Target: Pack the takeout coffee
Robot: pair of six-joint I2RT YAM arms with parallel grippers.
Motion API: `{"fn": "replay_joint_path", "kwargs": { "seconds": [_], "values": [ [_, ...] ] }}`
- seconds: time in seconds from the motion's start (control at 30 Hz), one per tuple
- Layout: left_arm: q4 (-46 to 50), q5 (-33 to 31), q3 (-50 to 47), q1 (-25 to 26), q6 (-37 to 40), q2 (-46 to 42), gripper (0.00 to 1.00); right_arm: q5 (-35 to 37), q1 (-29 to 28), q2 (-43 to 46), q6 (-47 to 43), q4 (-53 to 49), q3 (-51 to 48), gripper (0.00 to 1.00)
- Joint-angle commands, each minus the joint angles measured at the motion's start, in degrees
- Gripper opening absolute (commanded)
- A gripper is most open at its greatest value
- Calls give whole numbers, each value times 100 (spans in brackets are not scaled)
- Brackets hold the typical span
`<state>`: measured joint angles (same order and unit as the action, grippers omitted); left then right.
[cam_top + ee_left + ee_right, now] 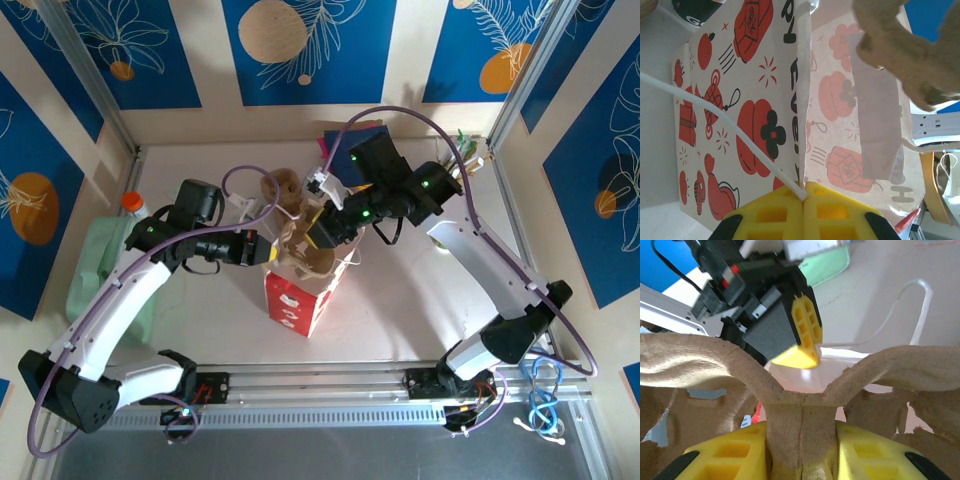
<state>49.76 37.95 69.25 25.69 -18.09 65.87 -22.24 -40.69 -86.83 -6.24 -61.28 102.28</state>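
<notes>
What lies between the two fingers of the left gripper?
The paper bag's white cord, pinched in the shut left gripper; the left wrist view shows it.

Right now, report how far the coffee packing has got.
Done: the paper bag stands upright, its cord handle pinched in the shut left gripper, seemingly keeping the mouth open. In hand: the right gripper clamps the middle ridge of the pulp carrier at the bag's mouth. Left: lower the carrier inside and release. I can't tell whether a coffee cup sits in the carrier.
</notes>
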Motion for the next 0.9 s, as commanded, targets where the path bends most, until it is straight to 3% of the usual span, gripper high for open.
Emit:
{"fn": "replay_joint_path", "kwargs": {
  "seconds": [0.0,0.53,0.87],
  "values": [
    [-3,212,49,59,202,23,0,115,17,-51,-188,-157,-137,31],
    [78,353,67,59,313,-20,0,602,34,-300,-14,-73,-282,31],
    [138,304,81,59,367,-30,0,201,26,-245,122,-218,143,31]
  ]
}}
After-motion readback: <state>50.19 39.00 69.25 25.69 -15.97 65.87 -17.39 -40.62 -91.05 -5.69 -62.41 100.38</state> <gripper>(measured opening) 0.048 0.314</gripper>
